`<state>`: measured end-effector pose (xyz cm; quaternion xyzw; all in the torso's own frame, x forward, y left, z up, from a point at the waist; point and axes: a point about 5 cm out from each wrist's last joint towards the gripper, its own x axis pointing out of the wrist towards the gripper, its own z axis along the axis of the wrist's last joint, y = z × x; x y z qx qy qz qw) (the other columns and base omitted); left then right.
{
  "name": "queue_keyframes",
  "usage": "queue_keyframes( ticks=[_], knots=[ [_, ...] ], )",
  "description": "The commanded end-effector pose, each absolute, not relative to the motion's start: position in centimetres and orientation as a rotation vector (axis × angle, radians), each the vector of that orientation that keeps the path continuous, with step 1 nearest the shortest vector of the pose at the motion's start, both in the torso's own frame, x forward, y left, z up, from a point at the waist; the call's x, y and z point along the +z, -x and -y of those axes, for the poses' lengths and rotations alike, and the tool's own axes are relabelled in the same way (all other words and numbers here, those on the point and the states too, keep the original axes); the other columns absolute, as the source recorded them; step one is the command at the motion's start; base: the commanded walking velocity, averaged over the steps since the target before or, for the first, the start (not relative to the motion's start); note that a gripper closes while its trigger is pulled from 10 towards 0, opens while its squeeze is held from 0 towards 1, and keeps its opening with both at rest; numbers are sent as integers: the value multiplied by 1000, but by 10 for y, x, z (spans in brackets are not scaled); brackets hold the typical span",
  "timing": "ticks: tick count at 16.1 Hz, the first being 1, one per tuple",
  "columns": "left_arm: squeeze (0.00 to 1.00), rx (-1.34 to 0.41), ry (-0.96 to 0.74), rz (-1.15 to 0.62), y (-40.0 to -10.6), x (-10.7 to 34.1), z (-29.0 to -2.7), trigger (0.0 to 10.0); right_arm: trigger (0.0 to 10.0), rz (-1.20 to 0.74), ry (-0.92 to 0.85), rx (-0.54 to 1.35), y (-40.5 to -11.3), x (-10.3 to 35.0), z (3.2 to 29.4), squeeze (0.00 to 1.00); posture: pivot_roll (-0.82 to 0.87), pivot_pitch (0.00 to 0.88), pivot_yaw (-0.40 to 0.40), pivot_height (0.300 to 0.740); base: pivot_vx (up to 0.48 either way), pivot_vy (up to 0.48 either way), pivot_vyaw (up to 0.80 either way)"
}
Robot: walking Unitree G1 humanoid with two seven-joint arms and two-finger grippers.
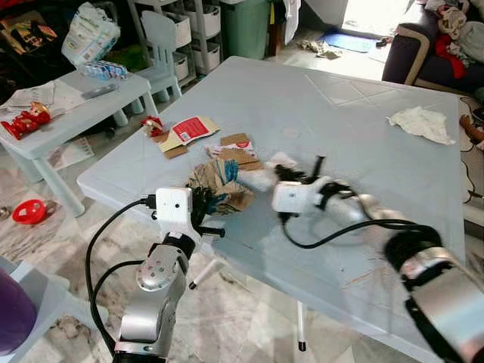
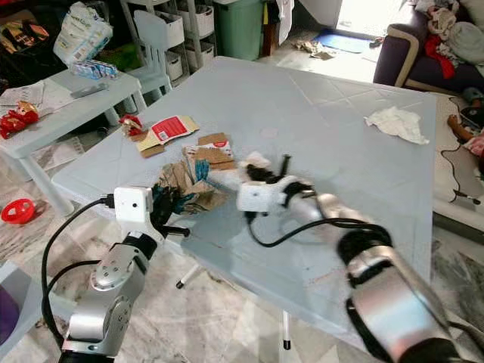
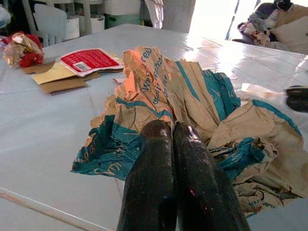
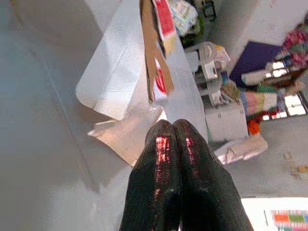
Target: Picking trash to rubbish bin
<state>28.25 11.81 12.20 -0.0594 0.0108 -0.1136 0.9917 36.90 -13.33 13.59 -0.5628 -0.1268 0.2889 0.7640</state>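
A crumpled brown-and-teal paper bag lies near the front left corner of the pale blue table. My left gripper is shut, and its tips touch the near edge of the bag. My right gripper reaches in from the right, blurred, beside a white crumpled tissue. In the right wrist view its fingers are pressed together, with white paper just past the tips. Beyond it lie cardboard scraps, a red-and-white card pack and a red wrapper.
A green bin stands on the floor past the table's far edge. Another white tissue lies at the table's right side. A small table with clutter and a child's chair stand to the left, and a sofa at the back right.
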Motion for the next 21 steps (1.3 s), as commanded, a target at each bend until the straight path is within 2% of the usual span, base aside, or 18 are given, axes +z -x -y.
queue_keyframes(
  ticks=[1, 3, 6, 10, 11, 12, 13, 14, 15, 21],
  knots=[
    [0, -232, 121, 8, -285, 129, -116, 0, 0, 273, 1163, 612, -366, 138, 143, 0, 3, 38, 8, 740, 0, 0, 0],
    [0, -238, 125, 17, -288, 131, -116, 0, 0, 249, 988, 557, -359, 137, 165, 0, -10, 31, 9, 740, 0, 0, 0],
    [0, -246, 133, 22, -290, 132, -112, 0, 0, 254, 770, 446, -346, 139, 182, 0, -29, 27, 18, 740, 0, 0, 0],
    [0, -233, 134, 42, -296, 137, -110, 0, 235, 241, 412, 351, -331, 143, 177, 0, -43, 12, 24, 740, 0, 0, 0],
    [0, -224, 136, 48, -298, 139, -111, 0, 1255, 238, 379, 351, -329, 144, 175, 0, -42, 12, 23, 740, 0, 0, 0],
    [0, -188, 143, 61, -303, 144, -115, 0, 3294, 226, 293, 373, -322, 146, 167, 0, -42, 9, 20, 740, 0, 0, 0],
    [0, -169, 140, 63, -306, 147, -117, 275, 6902, 221, 272, 381, -321, 148, 163, 0, -42, 9, 18, 740, 0, 0, 0],
    [0, -157, 144, 60, -307, 148, -118, 4902, 10000, 226, 267, 393, -320, 149, 159, 0, -43, 9, 17, 740, 0, 0, 800],
    [0, -136, 148, 67, -310, 150, -120, 10000, 10000, 216, 252, 414, -316, 154, 152, 0, -43, 8, 15, 740, 0, 0, 800],
    [0, -85, 184, 53, -312, 150, -125, 10000, 10000, 180, 231, 436, -312, 158, 149, 0, -42, 20, 17, 740, 0, 0, 800]
  ],
)
